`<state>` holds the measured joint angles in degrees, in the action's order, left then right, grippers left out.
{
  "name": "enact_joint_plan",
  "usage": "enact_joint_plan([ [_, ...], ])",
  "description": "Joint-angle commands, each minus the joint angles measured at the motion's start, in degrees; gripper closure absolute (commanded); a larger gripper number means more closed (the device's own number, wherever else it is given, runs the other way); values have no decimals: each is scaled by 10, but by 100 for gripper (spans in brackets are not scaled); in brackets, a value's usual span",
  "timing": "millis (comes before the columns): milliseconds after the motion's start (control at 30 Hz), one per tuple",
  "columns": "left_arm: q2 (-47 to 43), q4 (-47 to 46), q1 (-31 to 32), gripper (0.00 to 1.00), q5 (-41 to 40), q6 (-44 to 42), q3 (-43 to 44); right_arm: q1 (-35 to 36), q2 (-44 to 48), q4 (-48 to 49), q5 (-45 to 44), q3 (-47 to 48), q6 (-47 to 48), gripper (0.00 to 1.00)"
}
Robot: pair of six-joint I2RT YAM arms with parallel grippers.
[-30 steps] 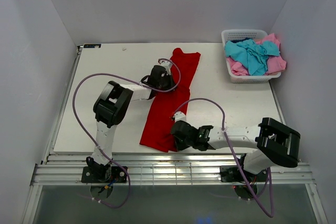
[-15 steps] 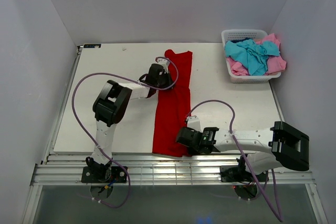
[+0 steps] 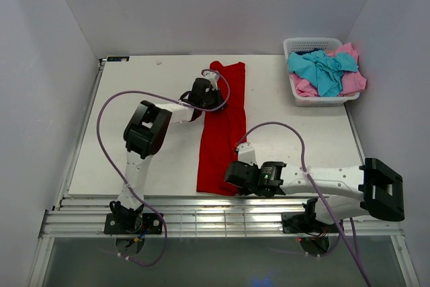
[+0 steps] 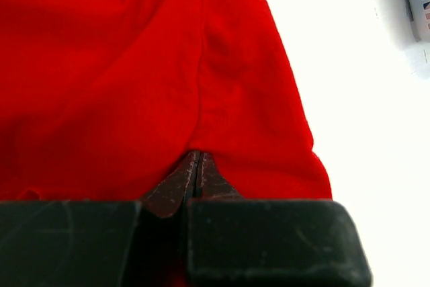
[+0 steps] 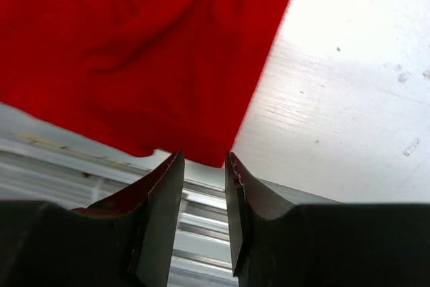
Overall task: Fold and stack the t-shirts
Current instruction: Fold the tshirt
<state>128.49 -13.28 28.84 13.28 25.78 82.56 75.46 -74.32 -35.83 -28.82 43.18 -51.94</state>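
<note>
We see the tabletop [image 3: 134, 146] across mid-frame, the red t-shirt [image 3: 225, 126] lying as a long strip down its centre. At upper right, the basket [image 3: 306, 44] holds the turquoise t-shirt [image 3: 322, 68] and pink t-shirt [image 3: 353, 82]. Our left end effector [image 4: 195, 166] is pinched closed on the red cloth's upper edge. The right end effector [image 5: 203, 166] stands parted at its lower corner, gripping nothing.

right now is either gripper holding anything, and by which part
The left gripper is pinched shut on the red shirt, at its side edge near the far end. The right gripper is open at the shirt's near corner, holding nothing.
</note>
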Motion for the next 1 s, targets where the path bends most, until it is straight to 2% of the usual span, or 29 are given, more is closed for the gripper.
enact_joint_plan([
  [0, -29, 3, -5, 92, 14, -6, 19, 14, 33, 24, -21, 40, 35, 63],
  [233, -54, -2, -5, 90, 23, -6, 36, 22, 47, 115, 22, 15, 69, 62],
  [600, -6, 1, -19, 89, 29, -6, 80, 22, -11, 224, 55, 1, 107, 61],
  [967, 47, 4, -40, 89, 47, -5, 96, 22, -77, 239, 64, 31, 132, 61],
])
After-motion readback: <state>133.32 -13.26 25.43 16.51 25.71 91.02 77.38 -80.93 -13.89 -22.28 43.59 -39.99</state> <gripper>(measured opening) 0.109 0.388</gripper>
